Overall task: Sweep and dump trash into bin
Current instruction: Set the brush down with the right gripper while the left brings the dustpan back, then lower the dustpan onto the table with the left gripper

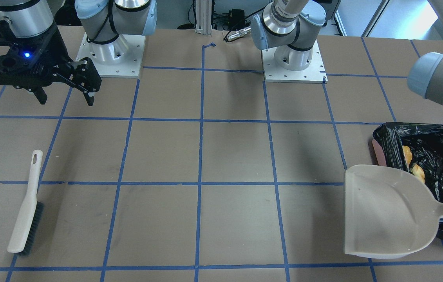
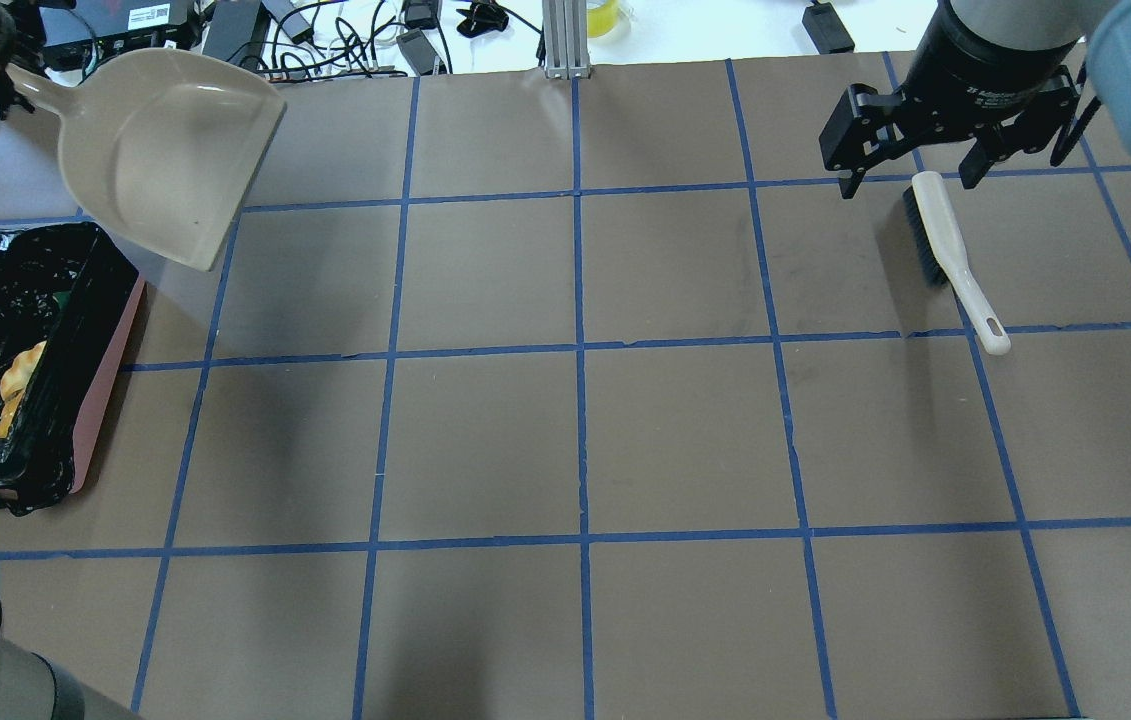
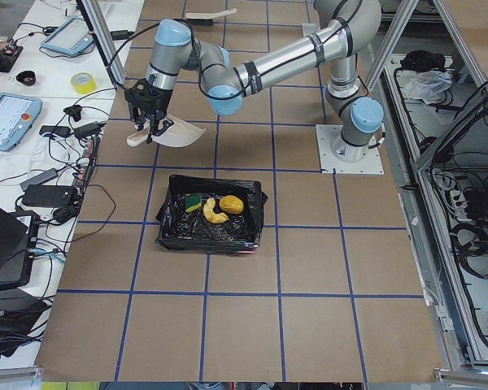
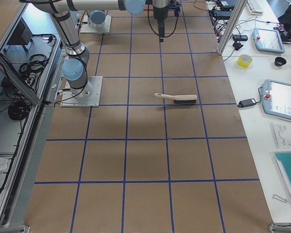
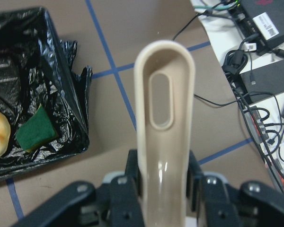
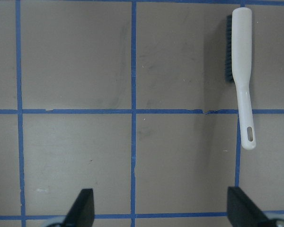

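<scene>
My left gripper [image 5: 163,184] is shut on the handle of the flat beige dustpan [image 1: 386,211], which looks empty and hangs beside the bin [image 1: 391,145]. The bin is pink with a black bag liner [image 2: 75,340]. The trash lies inside it: a yellow-and-green sponge [image 3: 193,201], a curved tan bread piece [image 3: 214,214] and a golden-brown lump [image 3: 232,204]. The sponge also shows in the left wrist view [image 5: 35,135]. My right gripper [image 2: 910,180] is open and empty, raised above the beige brush [image 2: 945,250].
The brush [image 1: 25,211] lies flat on the brown, blue-taped table on my right side, handle toward me. Cables and devices [image 2: 225,25] sit beyond the table's far edge. The arm bases [image 1: 295,58] stand at my edge.
</scene>
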{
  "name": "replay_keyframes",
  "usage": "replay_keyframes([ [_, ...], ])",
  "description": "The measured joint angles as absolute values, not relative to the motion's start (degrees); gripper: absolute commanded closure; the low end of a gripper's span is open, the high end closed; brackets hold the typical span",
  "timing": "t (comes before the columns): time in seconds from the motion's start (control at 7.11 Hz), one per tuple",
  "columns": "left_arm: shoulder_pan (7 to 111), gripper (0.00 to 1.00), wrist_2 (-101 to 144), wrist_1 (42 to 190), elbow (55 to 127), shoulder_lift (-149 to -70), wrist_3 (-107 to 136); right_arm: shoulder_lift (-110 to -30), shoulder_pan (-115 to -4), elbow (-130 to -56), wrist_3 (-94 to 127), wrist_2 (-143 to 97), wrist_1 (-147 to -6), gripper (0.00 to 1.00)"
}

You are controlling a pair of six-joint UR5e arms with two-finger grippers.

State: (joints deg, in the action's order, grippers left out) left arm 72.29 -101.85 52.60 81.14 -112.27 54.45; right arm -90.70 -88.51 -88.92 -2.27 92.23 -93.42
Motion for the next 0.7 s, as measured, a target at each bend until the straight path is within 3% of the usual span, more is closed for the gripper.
replay_keyframes([
  [0.7, 78.49, 1.00, -100.05, 58.52, 81.08, -121.51, 78.66, -90.58, -88.59, -90.41, -2.42, 86.44, -94.07, 0.00],
])
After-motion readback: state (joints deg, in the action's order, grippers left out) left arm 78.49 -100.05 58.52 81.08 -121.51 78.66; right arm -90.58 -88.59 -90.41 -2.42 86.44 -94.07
